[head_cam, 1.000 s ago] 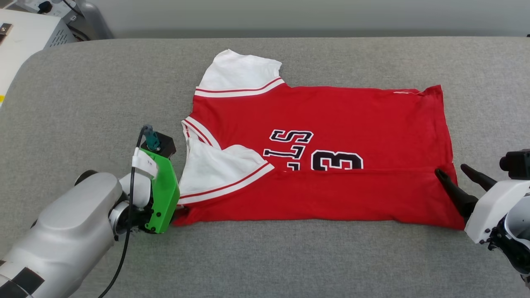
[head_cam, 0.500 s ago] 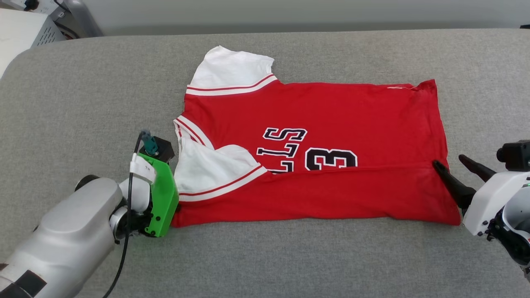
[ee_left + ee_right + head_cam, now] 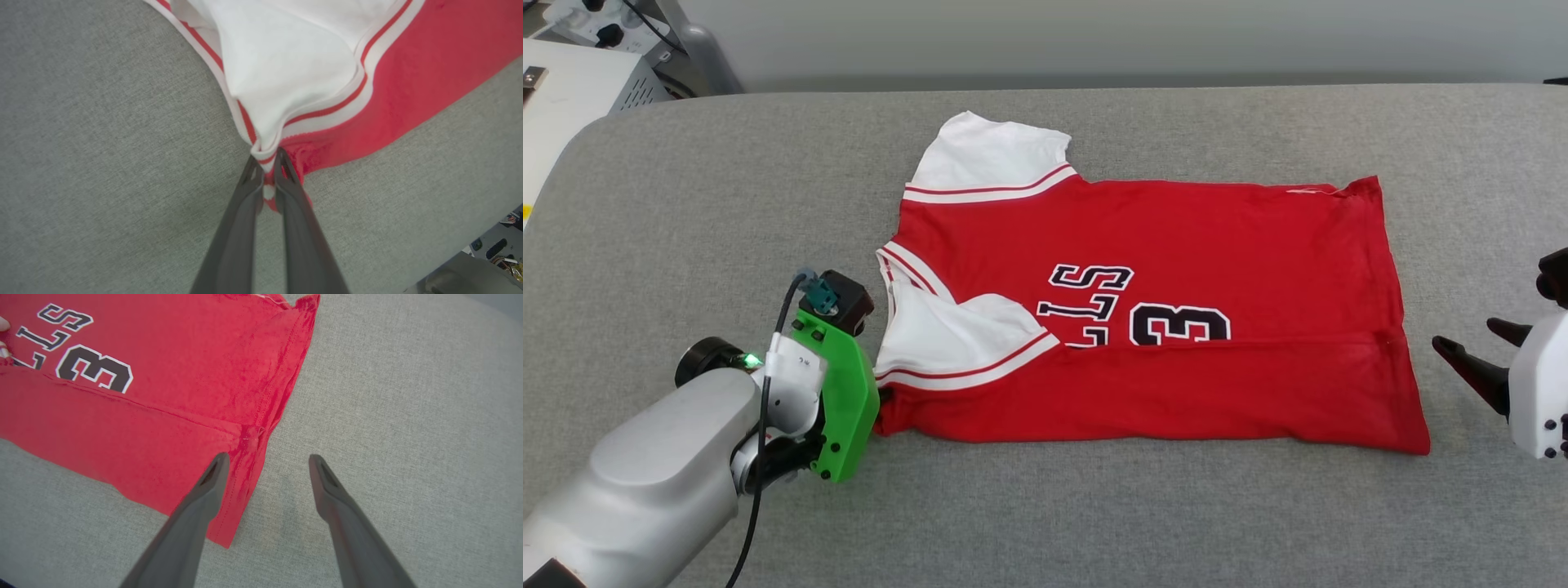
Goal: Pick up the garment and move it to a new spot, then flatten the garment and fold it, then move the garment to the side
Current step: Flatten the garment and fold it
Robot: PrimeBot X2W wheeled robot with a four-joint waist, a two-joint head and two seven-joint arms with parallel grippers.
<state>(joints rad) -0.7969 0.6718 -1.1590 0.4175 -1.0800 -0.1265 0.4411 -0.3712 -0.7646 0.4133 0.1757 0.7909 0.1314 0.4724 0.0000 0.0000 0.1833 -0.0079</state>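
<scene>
Shirt (image 3: pixel 1160 310) lying half-folded on the grey cushion (image 3: pixel 727 204), its near sleeve corner now pinched by my left gripper (image 3: pixel 267 163), which gaped a second ago, while my right gripper (image 3: pixel 268 457), wide open and empty, has backed off the hem: next fold likely ready.

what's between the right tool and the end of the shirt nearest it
Just a narrow strip of bare grey padded surface separates the right tool from the shirt; the head view shows this gap.
</scene>
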